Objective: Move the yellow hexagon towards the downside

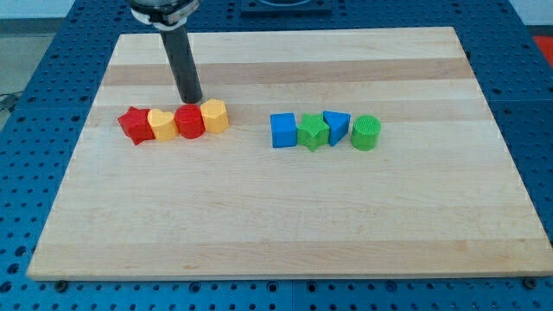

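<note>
The yellow hexagon [215, 115] sits at the right end of a row of blocks left of the board's middle. Left of it, touching in line, are a red round block [190, 123], a yellow heart-shaped block [161, 125] and a red star [135, 125]. My tip [191, 99] stands on the board just above the row, over the red round block and close to the yellow hexagon's upper left side.
A second row lies right of the middle: a blue cube [282, 130], a green star [313, 132], a blue triangle [337, 126] and a green cylinder [365, 133]. The wooden board [285, 225] lies on a blue perforated table.
</note>
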Robot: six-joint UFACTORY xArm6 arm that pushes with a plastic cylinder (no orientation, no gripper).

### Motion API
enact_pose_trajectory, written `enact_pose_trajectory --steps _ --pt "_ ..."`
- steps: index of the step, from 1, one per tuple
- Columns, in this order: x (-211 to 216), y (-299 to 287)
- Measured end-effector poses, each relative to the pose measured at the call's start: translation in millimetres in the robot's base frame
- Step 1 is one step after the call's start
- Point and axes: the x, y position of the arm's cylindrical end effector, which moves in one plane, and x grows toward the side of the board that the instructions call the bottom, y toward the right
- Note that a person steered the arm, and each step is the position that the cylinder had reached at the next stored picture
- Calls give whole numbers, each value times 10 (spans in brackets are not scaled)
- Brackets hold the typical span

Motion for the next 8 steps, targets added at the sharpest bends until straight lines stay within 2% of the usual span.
enact_pose_trajectory --steps 1,4,5,6,8 --pt "1 335" --pt "268 441" --pt "197 441" --pt "-482 405" --pt "-524 401"
